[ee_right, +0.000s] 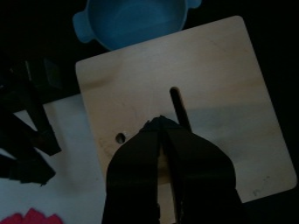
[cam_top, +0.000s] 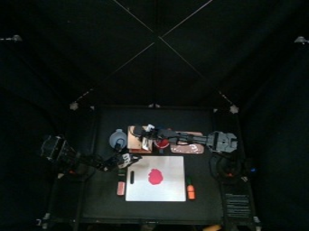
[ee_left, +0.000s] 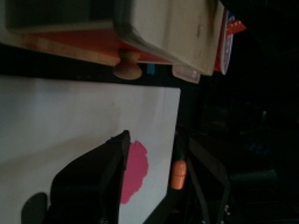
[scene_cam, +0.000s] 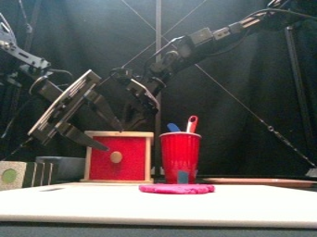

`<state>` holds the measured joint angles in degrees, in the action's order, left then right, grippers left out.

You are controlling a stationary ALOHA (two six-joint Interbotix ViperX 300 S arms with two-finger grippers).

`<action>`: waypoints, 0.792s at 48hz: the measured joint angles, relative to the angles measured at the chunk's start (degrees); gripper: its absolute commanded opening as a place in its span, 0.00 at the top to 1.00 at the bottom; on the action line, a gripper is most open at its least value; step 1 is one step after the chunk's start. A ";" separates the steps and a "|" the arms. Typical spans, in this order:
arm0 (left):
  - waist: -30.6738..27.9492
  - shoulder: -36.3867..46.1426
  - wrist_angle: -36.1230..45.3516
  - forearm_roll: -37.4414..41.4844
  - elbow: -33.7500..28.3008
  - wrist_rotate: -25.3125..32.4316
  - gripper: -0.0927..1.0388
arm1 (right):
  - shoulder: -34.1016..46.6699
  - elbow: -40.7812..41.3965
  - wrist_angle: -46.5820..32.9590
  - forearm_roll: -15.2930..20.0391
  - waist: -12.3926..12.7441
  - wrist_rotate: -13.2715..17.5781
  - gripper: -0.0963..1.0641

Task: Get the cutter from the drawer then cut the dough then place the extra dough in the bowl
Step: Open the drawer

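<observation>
Right wrist view, right gripper (ee_right: 165, 128) seemingly closed over wooden box (ee_right: 222, 79), left gripper (ee_left: 158, 149) spread wide near pink dough (ee_left: 136, 171)

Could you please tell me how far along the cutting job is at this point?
Nothing looks finished yet: the red drawer front sits closed, and the dough lies whole on the board. In hand: the open left end effector faces the drawer knob, while the right end effector, shut, hangs over the wooden box. Left: fetching the cutter, cutting, moving scraps to the bowl.
</observation>
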<state>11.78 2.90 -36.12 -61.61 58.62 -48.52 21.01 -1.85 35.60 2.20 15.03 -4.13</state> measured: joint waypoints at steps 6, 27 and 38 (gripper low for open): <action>-1.23 -2.11 -1.41 -0.44 0.00 0.26 0.33 | 0.00 0.00 0.00 -0.09 -0.09 0.00 0.87; -5.71 -2.99 -1.58 2.29 0.26 3.43 0.28 | 0.09 -0.18 0.09 -0.26 -0.26 0.26 0.87; -6.15 -2.99 -0.09 2.55 0.26 3.60 0.13 | 0.09 -0.26 0.00 -0.26 -0.26 0.26 0.87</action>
<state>5.63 -0.09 -36.21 -59.06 58.89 -44.91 21.09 -2.11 35.60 1.93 14.77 -3.87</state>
